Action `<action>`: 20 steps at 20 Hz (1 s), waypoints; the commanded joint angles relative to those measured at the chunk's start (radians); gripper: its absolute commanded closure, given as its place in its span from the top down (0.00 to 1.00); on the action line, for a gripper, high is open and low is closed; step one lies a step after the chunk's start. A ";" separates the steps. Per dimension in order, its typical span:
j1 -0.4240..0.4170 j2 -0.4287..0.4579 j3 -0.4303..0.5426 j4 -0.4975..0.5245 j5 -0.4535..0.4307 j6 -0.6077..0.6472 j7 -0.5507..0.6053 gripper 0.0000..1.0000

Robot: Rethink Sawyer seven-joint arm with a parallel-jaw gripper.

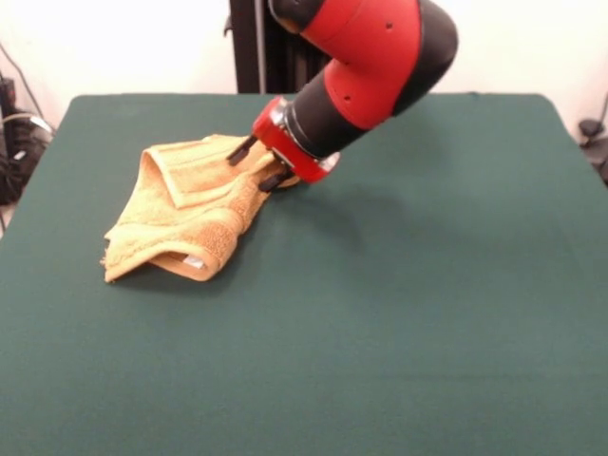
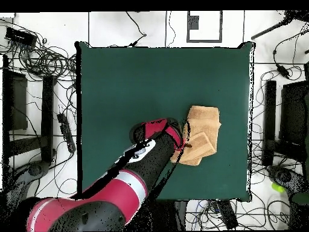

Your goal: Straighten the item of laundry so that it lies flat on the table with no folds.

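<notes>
**Still bunched: towel is gripped at its far edge, and a drag could fold it further**

Here the towel (image 1: 190, 211) is seen crumpled on the table (image 1: 399, 323), toward the left in the front view and closer to the pedestal side than to the camera; in the overhead view it lies near the right edge of the green cloth (image 2: 151, 78). One corner is turned over the middle of the pile, and a small white label (image 1: 194, 262) is shown at the near fold. The gripper (image 1: 258, 165) is tilted down into the cloth's far edge, its two dark fingers (image 1: 240, 151) set apart with towel between them (whether cloth is actually pinched cannot be made out).

Several risks are judged likely from this pose. If only the top layer is caught, the lower layers may be left behind and the pile merely rolled over. If several layers are caught together, the fold would be dragged along intact rather than opened. A low pull across the table may let the terry cling to the cover, so that new creases are made. Since the towel lies close to the table's edge, a pull that way could carry part of it over the side.
</notes>
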 commanded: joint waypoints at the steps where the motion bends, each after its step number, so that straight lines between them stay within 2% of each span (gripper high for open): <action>1: -0.102 -0.018 0.345 0.170 0.079 -0.217 0.084 1.00; 4: -0.248 -0.111 0.438 0.255 0.046 -0.225 -0.055 1.00; 7: -0.383 -0.189 0.501 0.301 -0.013 -0.165 -0.204 1.00; 10: -0.493 -0.255 0.554 0.346 -0.059 -0.117 -0.283 1.00; 20: -0.631 -0.364 0.677 0.427 -0.152 -0.004 -0.247 1.00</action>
